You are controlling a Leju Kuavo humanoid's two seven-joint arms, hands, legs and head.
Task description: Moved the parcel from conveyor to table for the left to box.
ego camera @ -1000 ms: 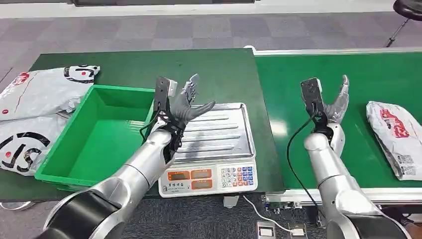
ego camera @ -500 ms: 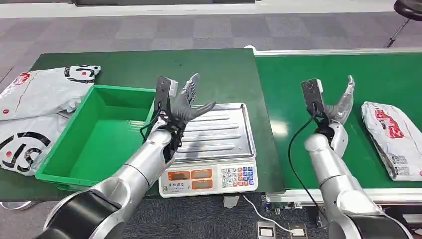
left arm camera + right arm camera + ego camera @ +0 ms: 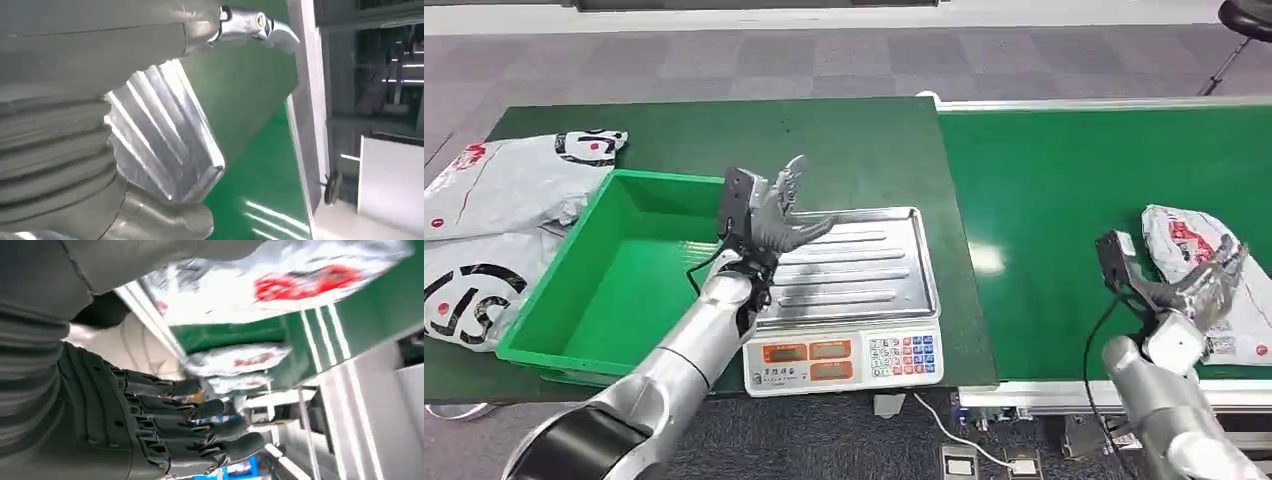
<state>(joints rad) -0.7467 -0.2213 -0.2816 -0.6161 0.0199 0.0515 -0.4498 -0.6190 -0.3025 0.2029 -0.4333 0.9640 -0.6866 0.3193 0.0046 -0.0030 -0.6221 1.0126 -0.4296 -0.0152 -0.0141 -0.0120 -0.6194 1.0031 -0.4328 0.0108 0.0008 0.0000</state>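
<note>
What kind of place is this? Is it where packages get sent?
Probably a parcel sorting or packing station. A parcel lies on a green conveyor, a scale sits on the table beside it, and a green box stands next to more mail bags.

I see parcel (image 3: pixel 1214 275) flat on green conveyor (image 3: pixel 1064 200), near its right end: white-grey crumpled poly bag, red print on top, small label at near end. My right hand (image 3: pixel 1199 290) partly covers it.
</note>
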